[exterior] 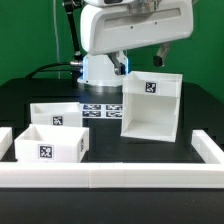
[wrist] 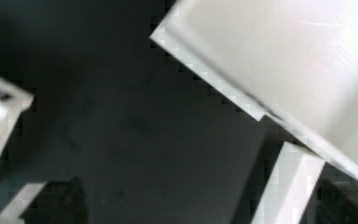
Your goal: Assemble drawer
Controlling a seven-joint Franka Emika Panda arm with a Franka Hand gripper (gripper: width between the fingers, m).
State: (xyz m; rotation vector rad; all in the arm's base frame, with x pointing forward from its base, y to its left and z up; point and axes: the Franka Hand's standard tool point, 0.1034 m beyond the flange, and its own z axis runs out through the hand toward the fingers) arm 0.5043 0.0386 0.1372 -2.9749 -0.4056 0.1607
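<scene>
Presently the housing (exterior: 150, 110) is seen upright near the trays (exterior: 60, 146), the gripper (exterior: 140, 64) poised at its top rim (jaws open); an off-centre nudge could see it tipped
</scene>
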